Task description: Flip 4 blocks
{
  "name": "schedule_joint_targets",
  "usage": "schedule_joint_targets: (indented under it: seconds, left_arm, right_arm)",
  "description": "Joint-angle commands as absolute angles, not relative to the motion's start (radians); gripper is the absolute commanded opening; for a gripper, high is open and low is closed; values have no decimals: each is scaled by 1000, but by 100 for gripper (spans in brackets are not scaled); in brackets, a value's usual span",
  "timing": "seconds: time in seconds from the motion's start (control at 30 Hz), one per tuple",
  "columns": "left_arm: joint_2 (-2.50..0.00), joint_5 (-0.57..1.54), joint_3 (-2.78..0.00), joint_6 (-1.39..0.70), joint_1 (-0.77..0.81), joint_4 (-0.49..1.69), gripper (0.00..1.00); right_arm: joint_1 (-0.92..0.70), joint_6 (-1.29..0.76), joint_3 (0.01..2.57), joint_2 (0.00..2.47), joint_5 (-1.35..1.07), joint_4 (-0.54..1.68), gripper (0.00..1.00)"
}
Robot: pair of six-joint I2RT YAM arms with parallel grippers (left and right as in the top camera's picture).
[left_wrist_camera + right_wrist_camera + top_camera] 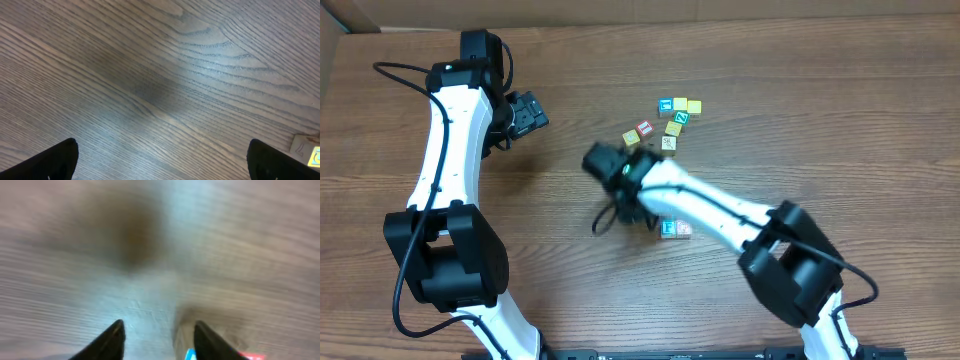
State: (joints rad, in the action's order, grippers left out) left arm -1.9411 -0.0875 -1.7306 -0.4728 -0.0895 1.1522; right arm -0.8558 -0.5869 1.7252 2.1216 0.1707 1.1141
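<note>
dotting grained wood tabletop (840,110) are small cubic blocks (673,128).

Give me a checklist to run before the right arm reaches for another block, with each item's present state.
1. The right tool is empty: ok, jaws apart, only table between.
2. The left tool is clear of the work: ok, open wide over bare wood, apart from the block cluster.
3. Right wrist view usable for aiming: not ok, blurred.
4. The green Z cube is told apart: ok, inside the cluster, seen from overhead.
5. Faces up on the two blocks beside the right arm: one blue, one red.
</note>
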Motion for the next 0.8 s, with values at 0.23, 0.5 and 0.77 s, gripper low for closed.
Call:
schedule_joint_targets:
  seconds: [0.23, 0.5, 0.77]
  left_arm:
    - [-1924, -97, -1747, -487, -91, 1151, 100]
    - [-1924, -97, -1747, -487, -91, 1151, 100]
    - [-1924, -97, -1747, -487, -91, 1151, 100]
  right_arm:
    - [-525, -576, 1888, 2097, 35, 984, 55]
    - [-496, -510, 1821, 2117, -10, 898, 56]
    - [-541, -508, 1752, 2146, 5, 817, 57]
